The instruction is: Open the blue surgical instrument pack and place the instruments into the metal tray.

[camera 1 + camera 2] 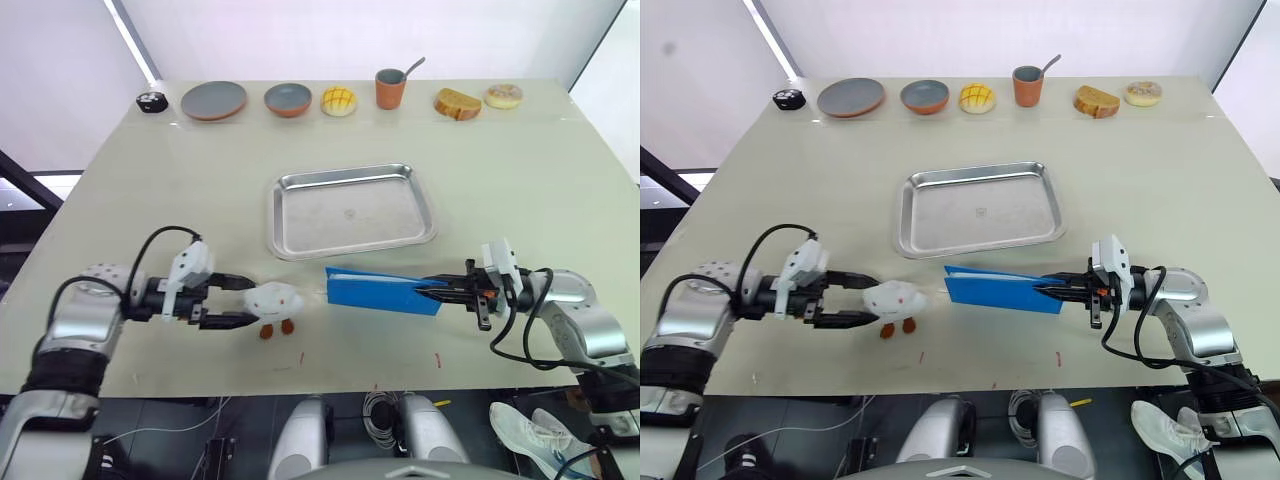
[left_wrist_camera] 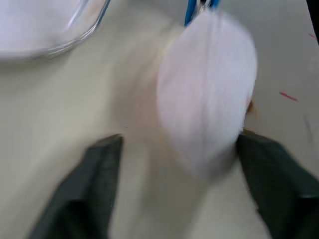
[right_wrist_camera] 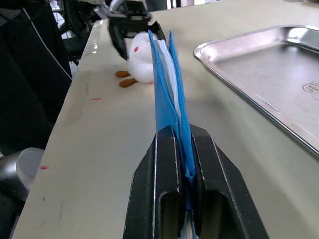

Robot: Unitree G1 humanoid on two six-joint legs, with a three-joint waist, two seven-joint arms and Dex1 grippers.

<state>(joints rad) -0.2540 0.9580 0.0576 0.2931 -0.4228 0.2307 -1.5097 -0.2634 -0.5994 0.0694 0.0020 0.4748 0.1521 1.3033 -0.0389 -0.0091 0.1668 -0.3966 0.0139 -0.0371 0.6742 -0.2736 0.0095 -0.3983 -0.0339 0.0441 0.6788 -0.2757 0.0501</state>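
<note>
Plush toy point(image 1: 273, 300) betw left gripper point(image 1: 243, 301) & pack point(image 1: 383, 290)

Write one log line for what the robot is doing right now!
right pincer: shut on blue pack, pack on edge | left pincer: open around white plush toy | metal tray: no instruments

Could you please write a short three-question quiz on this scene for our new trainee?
1. True or false: the metal tray already holds instruments.
2. What is the right gripper clamped on? A) the blue surgical instrument pack B) the white plush toy C) a spoon
3. Fill in: the left gripper has its jaws open around the ______.

Key: 1 false, it is empty; 2 A; 3 white plush toy.
</note>
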